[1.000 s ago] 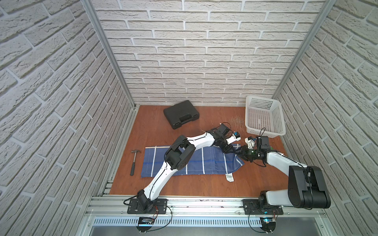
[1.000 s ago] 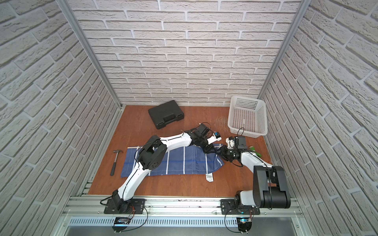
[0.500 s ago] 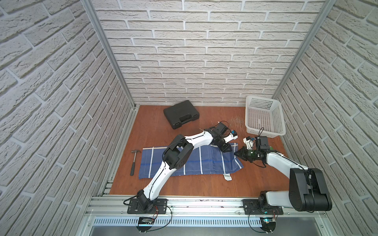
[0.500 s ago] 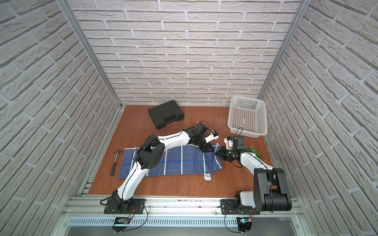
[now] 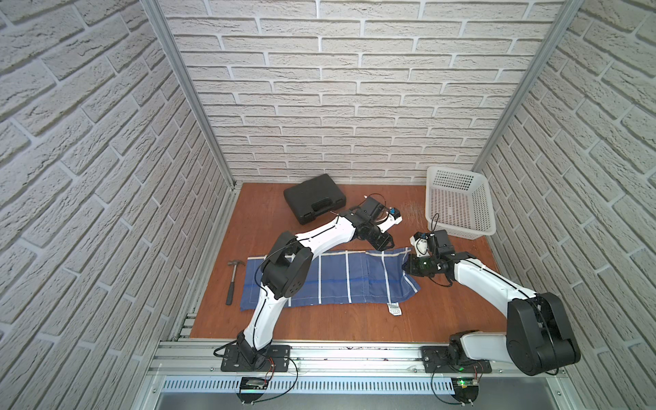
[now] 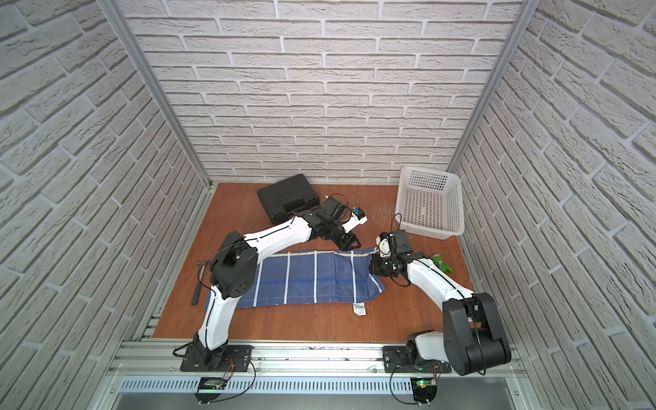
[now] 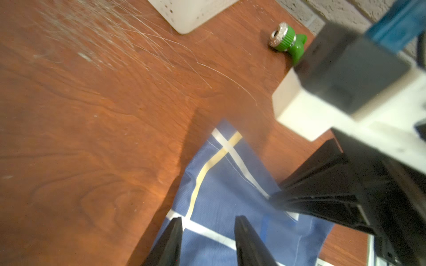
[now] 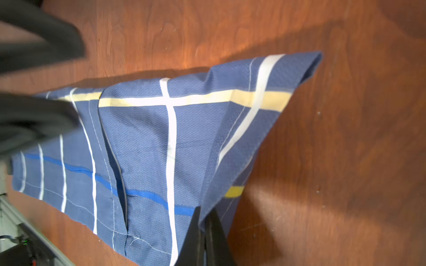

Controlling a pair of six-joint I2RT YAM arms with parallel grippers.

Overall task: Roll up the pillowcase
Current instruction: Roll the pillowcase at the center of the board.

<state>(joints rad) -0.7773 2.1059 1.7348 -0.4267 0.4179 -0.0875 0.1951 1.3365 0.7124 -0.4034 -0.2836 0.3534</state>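
Table (image 5: 337,330) of reddish wood carries everything. Nearest on it lies the small white label (image 5: 394,309), sticking out from the near edge of the pillowcase (image 5: 337,280). The blue cloth is spread flat and unrolled across the middle of the table, its long side running left to right, with white lines crossing it and a pale yellow stripe (image 8: 196,99) along its far edge. The left arm's elbow covers part of its left end.

At the right end, the right gripper (image 8: 205,214) has its jaws pressed together on a fold of the cloth, and that edge is lifted off the wood. Just beyond, the left gripper (image 7: 208,220) hangs over the far right corner of the pillowcase with its jaws apart and nothing between them. Its fingertips do not touch the cloth.

A hammer (image 5: 234,280) lies beside the left end. A small green plastic part with a metal end (image 6: 442,262) sits to the right of the right arm. Farther back stand a closed black case (image 5: 314,202) and a white mesh basket (image 5: 458,206) in the far right corner.
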